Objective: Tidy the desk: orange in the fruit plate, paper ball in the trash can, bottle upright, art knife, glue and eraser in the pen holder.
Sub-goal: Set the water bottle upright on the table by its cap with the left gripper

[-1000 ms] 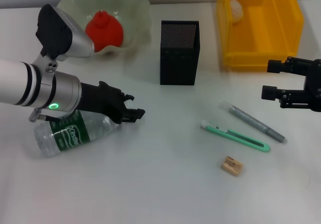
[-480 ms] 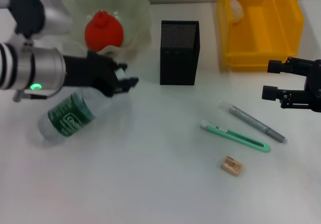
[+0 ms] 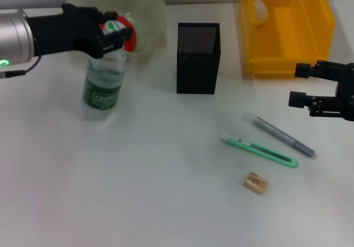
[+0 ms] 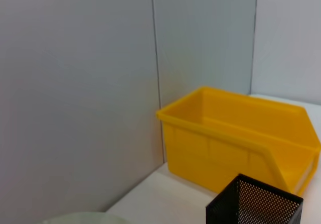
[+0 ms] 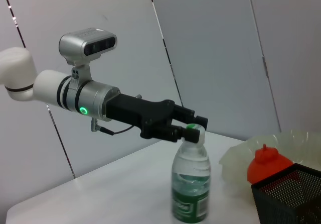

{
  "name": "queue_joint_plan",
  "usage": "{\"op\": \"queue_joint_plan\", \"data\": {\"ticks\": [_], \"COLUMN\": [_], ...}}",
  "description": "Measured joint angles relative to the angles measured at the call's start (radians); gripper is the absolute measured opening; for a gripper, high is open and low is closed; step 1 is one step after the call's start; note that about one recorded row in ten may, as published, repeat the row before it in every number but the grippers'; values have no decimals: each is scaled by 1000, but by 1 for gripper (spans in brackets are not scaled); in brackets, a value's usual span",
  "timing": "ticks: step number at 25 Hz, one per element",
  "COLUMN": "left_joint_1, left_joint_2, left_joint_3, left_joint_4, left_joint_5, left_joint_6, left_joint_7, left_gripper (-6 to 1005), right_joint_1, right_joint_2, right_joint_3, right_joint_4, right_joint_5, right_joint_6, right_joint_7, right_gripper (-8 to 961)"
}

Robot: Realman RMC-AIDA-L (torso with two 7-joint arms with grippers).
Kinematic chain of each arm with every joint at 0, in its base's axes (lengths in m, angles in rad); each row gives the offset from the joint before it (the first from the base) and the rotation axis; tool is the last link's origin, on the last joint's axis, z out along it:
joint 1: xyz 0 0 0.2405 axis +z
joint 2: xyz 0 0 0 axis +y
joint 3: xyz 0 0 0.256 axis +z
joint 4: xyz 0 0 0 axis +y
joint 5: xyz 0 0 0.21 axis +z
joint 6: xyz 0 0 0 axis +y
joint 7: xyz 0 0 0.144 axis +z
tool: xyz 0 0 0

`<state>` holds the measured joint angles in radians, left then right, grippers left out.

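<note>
Half a second earlier the clear plastic bottle with the green label [image 3: 103, 80] had been tilted in the left gripper [image 3: 113, 32]; now it was nearly upright over the white desk [image 3: 166, 191], just in front of the pale glass fruit plate [image 3: 149, 9], the black fingers clenched around its green cap. Well apart at the desk's right side, the right gripper [image 3: 301, 85] hovered with fingers spread, near the grey glue pen [image 3: 283, 135] and yellow plastic bin [image 3: 287, 25].
</note>
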<state>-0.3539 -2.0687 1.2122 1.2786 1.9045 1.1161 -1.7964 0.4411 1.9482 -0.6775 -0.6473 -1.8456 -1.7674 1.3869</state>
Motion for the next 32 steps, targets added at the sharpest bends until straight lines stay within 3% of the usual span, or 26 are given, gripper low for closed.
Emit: {"op": "queue_joint_plan", "data": {"ticks": [32], "left_joint_1": [-3], "left_joint_2": [-3], "left_joint_3": [-29], "left_joint_4": [-29], "left_joint_5": [-60], "left_joint_6": [-62], "left_joint_7": [26], "left_gripper": [382], "right_joint_1": [7], "right_joint_2": [0], "right_joint_3": [1], "right_joint_4": [0], "right_joint_5": [-3], "right_joint_6": [12], "right_joint_7": [9], "right_gripper": [826]}}
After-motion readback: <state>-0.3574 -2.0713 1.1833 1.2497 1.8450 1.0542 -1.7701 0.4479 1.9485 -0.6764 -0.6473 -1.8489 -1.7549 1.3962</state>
